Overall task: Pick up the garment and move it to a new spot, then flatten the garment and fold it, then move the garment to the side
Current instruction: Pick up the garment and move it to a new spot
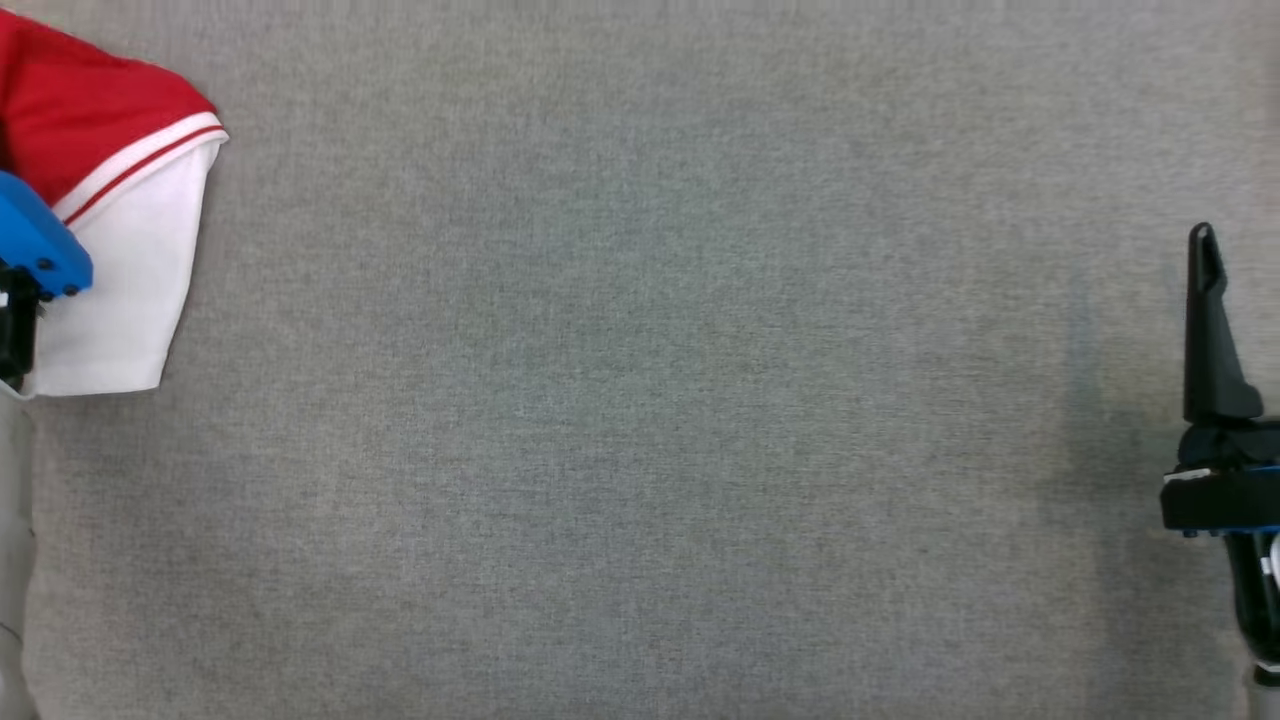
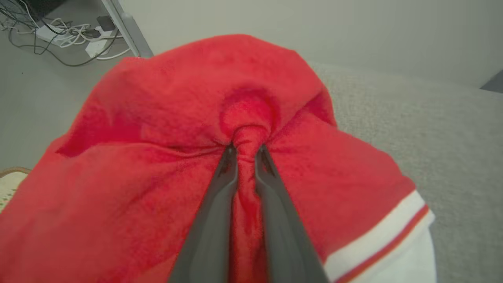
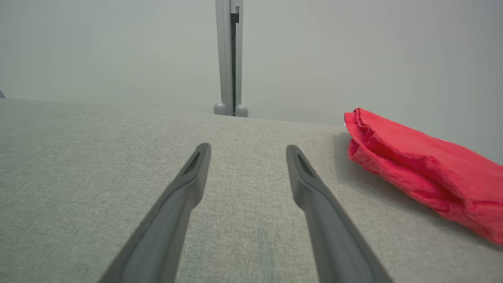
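Between the left fingers (image 2: 218, 208) the garment (image 2: 157, 110) is pinched; the right fingers (image 3: 173, 212) spread.

garment (image 1: 130, 290): cut off by the left edge of the head view; its full outline cannot be told.
left gripper (image 2: 245, 151): cut off by that same edge, fingers hidden there.
right gripper (image 3: 248, 151): cut by the head view's right edge, one finger (image 1: 1208, 320) seen.

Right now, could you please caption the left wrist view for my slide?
Left end effector shut on a bunched fold of the red garment, grey fabric surface alongside.
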{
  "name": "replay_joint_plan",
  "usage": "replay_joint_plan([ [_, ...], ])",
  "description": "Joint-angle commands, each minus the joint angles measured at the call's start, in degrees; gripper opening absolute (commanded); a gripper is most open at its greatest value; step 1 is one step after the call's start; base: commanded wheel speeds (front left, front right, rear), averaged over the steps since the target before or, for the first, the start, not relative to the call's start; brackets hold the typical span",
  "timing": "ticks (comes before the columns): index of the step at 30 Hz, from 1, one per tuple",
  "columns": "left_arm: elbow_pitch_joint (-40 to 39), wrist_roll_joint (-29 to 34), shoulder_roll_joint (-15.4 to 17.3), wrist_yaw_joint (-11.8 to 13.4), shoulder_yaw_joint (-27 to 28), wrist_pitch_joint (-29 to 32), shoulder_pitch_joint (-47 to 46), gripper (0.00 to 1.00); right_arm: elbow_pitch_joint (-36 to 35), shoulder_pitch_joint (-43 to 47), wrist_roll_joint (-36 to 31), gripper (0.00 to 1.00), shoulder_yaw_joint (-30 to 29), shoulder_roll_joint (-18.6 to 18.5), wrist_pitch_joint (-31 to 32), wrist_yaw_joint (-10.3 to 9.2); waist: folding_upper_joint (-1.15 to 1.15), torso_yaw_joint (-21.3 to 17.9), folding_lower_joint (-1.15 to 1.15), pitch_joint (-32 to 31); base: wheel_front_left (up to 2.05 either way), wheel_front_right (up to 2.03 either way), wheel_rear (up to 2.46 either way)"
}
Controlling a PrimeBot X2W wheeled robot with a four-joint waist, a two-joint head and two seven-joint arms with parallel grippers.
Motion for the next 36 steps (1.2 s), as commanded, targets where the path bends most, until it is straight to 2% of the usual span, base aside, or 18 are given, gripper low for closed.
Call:
replay_joint_plan([
  [1, -0.54, 0.99, 0.85, -0.29, -0.62, -1.86, -1.5, 0.0, 0.55, -0.21, 0.15, 1.0, 0.21, 0.63, -0.52, 0.02, 0.0, -1.21, 0.01, -1.64, 0.0, 0.0, 0.0],
  [8, -3.08, 3.85, 0.96, 0.48, -3.22, -9.98, -5.16, 0.0, 4.53, -0.34, 0.59, 1.0, 1.56, 2.77, -2.68, 0.02, 0.0, -4.2, 0.01, -7.44, 0.0, 0.0, 0.0],
  [16, -11.01, 7.13, -0.8, 0.62, -7.57, -13.73, -8.5, 0.0, 9.0, 1.69, 0.76, 1.0, 3.06, 6.05, -4.97, 0.02, 0.0, -8.95, 0.01, -13.74, 0.0, 0.0, 0.0],
  [21, -18.75, 8.15, -3.28, 0.18, -10.41, -12.75, -9.65, 0.0, 11.53, 2.19, 1.25, 1.0, 3.92, 7.42, -6.25, 0.02, 0.0, -12.82, 0.01, -16.08, 0.0, 0.0, 0.0],
  [29, -32.4, 6.39, -7.95, -0.52, -13.94, -8.08, -8.08, 0.0, 15.13, 1.68, 2.12, 1.0, 5.89, 8.86, -8.11, 0.02, 0.0, -19.39, 0.01, -17.59, 0.0, 0.0, 0.0],
  [36, -38.07, 5.89, -10.67, -0.73, -18.08, -5.25, -3.18, 0.0, 17.59, 1.2, 3.09, 1.0, 7.66, 9.35, -9.64, 0.02, 0.0, -22.38, 0.01, -17.76, 0.0, 0.0, 0.0],
])
